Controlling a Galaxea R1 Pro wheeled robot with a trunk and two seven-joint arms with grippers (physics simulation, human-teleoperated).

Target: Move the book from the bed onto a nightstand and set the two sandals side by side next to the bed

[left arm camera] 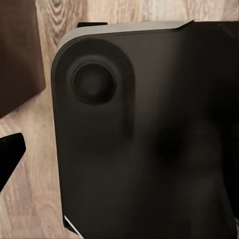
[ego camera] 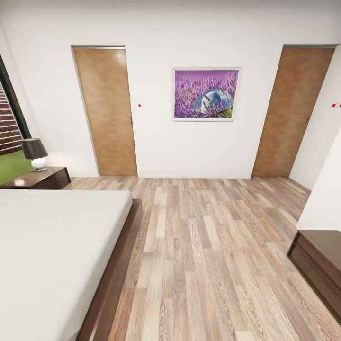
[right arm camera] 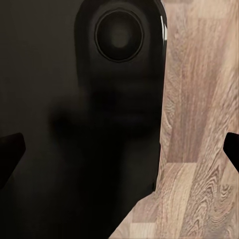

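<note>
2 flat wood-grain doors, smooth grey mattress.

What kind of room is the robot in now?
Most likely a bedroom: a low bed with a grey mattress, a nightstand carrying a lamp, and two wooden doors.

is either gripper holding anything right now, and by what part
Nothing is held. In each wrist view the dark fingertips stand wide apart, with only the robot's dark body and wood floor between them.
</note>
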